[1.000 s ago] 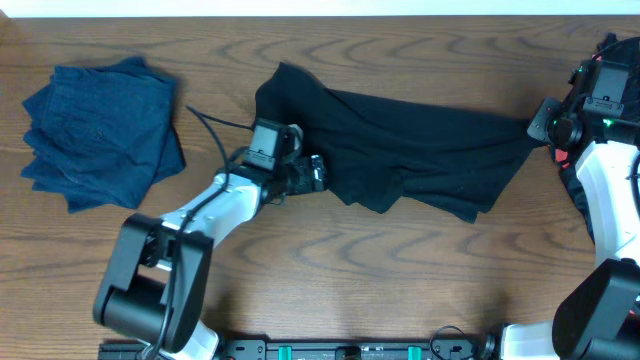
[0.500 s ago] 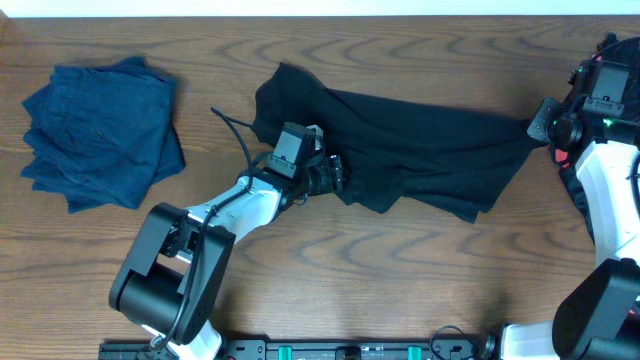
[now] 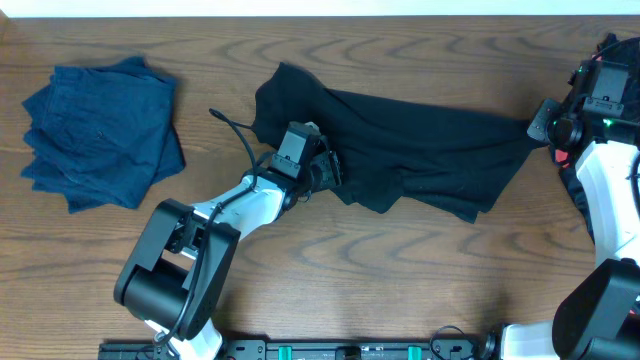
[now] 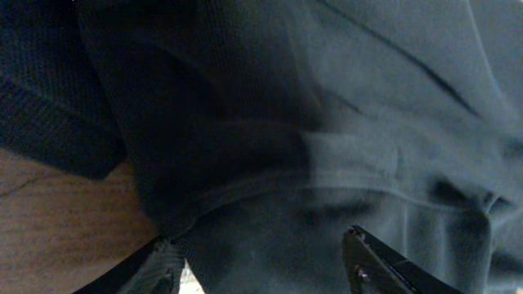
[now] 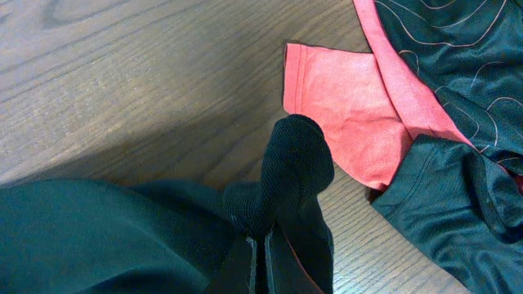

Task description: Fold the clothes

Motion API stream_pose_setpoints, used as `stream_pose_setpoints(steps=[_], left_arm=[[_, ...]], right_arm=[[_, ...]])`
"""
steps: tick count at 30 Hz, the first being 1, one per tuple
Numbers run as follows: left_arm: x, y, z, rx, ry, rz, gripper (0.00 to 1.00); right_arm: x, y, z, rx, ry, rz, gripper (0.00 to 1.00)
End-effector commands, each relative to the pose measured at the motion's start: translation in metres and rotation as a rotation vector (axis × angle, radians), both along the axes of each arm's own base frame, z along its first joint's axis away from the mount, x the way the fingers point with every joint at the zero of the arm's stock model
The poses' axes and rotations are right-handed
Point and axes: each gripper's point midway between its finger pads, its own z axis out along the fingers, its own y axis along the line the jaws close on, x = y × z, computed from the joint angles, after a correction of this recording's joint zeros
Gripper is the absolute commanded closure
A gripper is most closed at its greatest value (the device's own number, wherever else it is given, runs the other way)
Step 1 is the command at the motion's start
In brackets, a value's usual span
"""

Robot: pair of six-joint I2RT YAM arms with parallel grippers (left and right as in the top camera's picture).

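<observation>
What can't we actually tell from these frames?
- Left tool: the left wrist view cuts its fingertips at the bottom edge. Overhead, the left wrist housing covers them. Contact with the black garment is unclear.
- Right tool: bunched black cloth hides its tips in the right wrist view.
- Coral piece: only a sliver seen overhead; the right arm or the frame edge hides the rest.
- Patterned dark garment: cut off by the right wrist view's edge.

One wooden table [image 3: 330, 270] holds one spread black garment [image 3: 420, 150] and one pile of folded blue cloths [image 3: 100, 130], whose layers cannot be counted. The right wrist view adds one coral-red piece [image 5: 343, 122] and one dark line-patterned garment [image 5: 458, 73]. Two robot arms are present, the left arm [image 3: 240, 205] and the right arm [image 3: 605, 185].
</observation>
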Motion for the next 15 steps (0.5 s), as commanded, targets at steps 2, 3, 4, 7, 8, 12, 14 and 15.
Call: stream_pose_setpoints(steps=[2, 3, 4, 7, 8, 12, 14, 15], left_arm=[[-0.016, 0.014, -0.037, 0.053, 0.113, 0.063, 0.41], [-0.016, 0.013, -0.037, 0.048, 0.113, 0.061, 0.45], [-0.016, 0.012, -0.037, 0.044, 0.114, 0.061, 0.5], [-0.016, 0.012, -0.037, 0.044, 0.114, 0.06, 0.71], [-0.016, 0.013, -0.037, 0.045, 0.114, 0.06, 0.79], [-0.013, 0.012, -0.035, 0.042, 0.099, 0.054, 0.94], [-0.012, 0.011, -0.031, 0.049, 0.078, 0.03, 0.94], [-0.011, 0.011, -0.028, 0.052, 0.066, 0.017, 0.94]], right_arm=[[-0.001, -0.012, 0.011, -0.001, -0.029, -0.04, 0.99], [-0.001, -0.012, 0.011, -0.001, -0.028, -0.04, 0.99], [-0.001, -0.012, 0.011, -0.001, -0.028, -0.04, 0.99], [-0.001, -0.012, 0.011, -0.001, -0.028, -0.04, 0.99], [-0.001, -0.012, 0.011, -0.001, -0.028, -0.04, 0.99], [-0.001, -0.012, 0.011, -0.002, -0.028, -0.039, 0.99], [-0.001, -0.012, 0.011, -0.001, -0.026, -0.04, 0.99], [-0.001, -0.012, 0.011, -0.001, -0.026, -0.04, 0.99]])
